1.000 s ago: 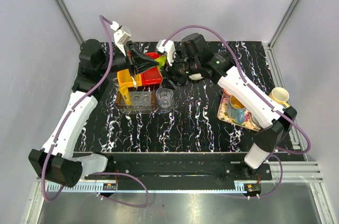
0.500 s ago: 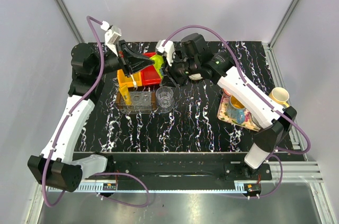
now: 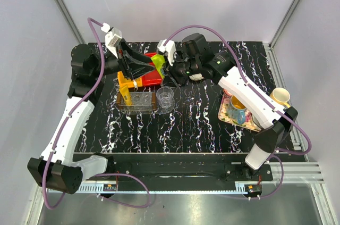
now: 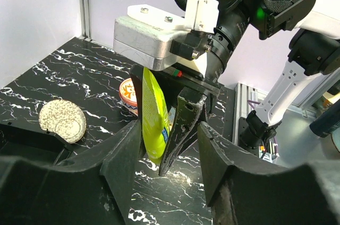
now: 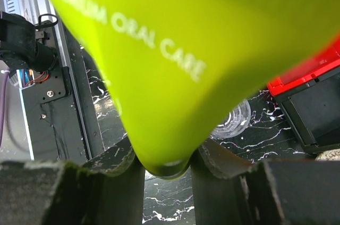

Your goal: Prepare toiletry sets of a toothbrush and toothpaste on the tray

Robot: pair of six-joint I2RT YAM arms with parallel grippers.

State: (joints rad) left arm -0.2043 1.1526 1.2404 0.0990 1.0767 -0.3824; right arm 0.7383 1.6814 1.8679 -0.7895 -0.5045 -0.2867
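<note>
The toothpaste tube (image 4: 153, 124), a single yellow-green one, hung in the air over the back middle of the table (image 3: 186, 124). From above it sat at the far right corner of the red bin (image 3: 151, 77). Its long axis ran close to upright in the left wrist view, with the wide flat end up under the right wrist and the narrowed, rounded end pointing down. White lettering reading "ORAL CARE" ran along its side in the right wrist view.

The right gripper (image 5: 164, 167) had its two fingers pinched on the tube near that lower end, one on each side edge.

The left gripper (image 4: 170, 134) faced it from the left, its fingers spread. The tube and one of the right gripper's fingers stood in the gap between them. The left gripper's finger (image 4: 125, 153) lay just beside the tube, though I could not tell whether it touched.

Left of the red bin stood one yellow bin (image 3: 126, 82). In front of the two bins were one clear tray (image 3: 135, 102) and one clear cup (image 3: 165, 97). Well apart on the right lay one patterned tray (image 3: 226, 114) carrying a blue mug (image 3: 237, 109), with a cream mug (image 3: 280, 96) beside it, making two mugs.
</note>
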